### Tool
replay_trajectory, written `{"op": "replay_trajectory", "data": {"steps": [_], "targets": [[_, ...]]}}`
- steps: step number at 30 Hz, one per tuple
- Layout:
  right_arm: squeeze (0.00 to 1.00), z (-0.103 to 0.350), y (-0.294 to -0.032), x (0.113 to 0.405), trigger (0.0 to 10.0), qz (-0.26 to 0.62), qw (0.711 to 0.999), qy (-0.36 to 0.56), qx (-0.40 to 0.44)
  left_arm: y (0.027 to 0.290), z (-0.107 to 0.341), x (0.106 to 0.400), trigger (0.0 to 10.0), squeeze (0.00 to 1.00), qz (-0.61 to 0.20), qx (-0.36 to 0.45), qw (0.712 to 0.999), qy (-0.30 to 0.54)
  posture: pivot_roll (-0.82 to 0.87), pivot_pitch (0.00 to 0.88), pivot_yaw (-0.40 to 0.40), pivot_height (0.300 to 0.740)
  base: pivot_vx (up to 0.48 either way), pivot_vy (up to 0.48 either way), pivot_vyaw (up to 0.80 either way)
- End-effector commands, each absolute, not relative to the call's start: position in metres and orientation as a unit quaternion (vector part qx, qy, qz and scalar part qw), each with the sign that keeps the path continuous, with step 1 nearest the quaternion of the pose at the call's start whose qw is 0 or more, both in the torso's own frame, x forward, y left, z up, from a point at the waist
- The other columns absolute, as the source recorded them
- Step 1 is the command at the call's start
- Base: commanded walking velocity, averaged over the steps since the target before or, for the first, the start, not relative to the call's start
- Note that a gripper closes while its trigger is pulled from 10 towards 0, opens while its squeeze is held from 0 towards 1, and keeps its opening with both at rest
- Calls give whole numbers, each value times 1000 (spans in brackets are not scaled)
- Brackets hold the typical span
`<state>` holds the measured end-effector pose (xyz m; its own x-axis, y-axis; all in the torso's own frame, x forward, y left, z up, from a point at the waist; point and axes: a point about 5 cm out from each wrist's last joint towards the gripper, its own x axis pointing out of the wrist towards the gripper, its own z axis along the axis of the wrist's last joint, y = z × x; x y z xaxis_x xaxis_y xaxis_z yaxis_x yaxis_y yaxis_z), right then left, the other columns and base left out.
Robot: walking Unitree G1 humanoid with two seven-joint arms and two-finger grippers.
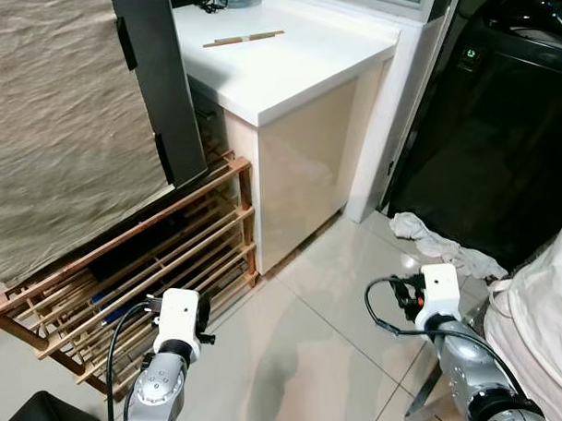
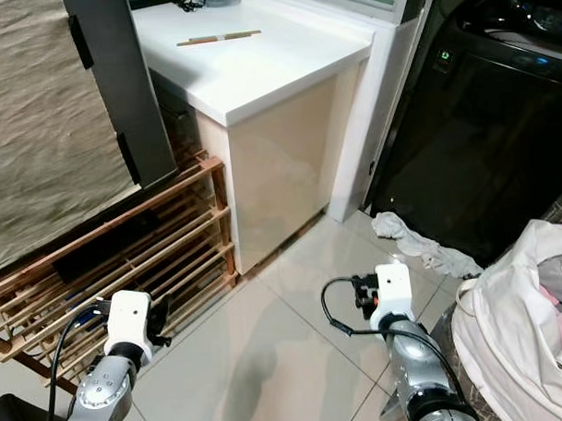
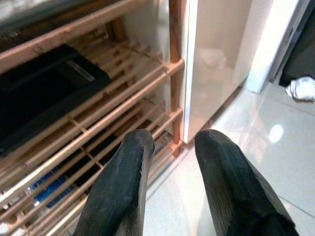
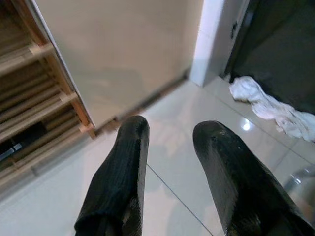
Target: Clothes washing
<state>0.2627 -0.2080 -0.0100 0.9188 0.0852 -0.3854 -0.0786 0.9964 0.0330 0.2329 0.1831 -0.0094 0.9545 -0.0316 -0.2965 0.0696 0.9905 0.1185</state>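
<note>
The pale tiled floor (image 1: 313,329) carries a crumpled white cloth (image 1: 446,243), lying just before the dark washing machine (image 1: 486,139). A wooden slatted shelf (image 1: 163,261) stands on the floor beside the white bench (image 1: 285,67); two thin sticks (image 1: 243,38) lie on the bench.

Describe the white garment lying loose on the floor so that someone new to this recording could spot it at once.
Find the black washing machine at the right. At its foot, on the pale floor tiles, lies a crumpled white cloth, stretched along the machine's base. Unlike the white laundry heaped in the basket nearby, it lies flat on bare floor.
</note>
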Motion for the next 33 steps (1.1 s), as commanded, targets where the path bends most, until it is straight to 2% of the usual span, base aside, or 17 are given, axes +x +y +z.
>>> {"op": "replay_trajectory", "data": {"steps": [1, 22, 33], "targets": [[59, -7, -210, 265, 10000, 34, 982, 186, 23, 185, -11, 231, 10000, 0, -24, 63, 987, 146, -85, 69, -18, 740, 0, 0, 0], [24, -6, -208, 266, 10000, 31, 984, 176, 22, 189, -9, 231, 10000, 0, -33, 74, 987, 139, -77, 72, 1, 740, 0, 0, 0], [24, -6, -209, 266, 10000, 29, 983, 179, 18, 197, -21, 228, 10000, 0, -22, 84, 981, 171, -78, 72, -4, 740, 0, 0, 0]]}}
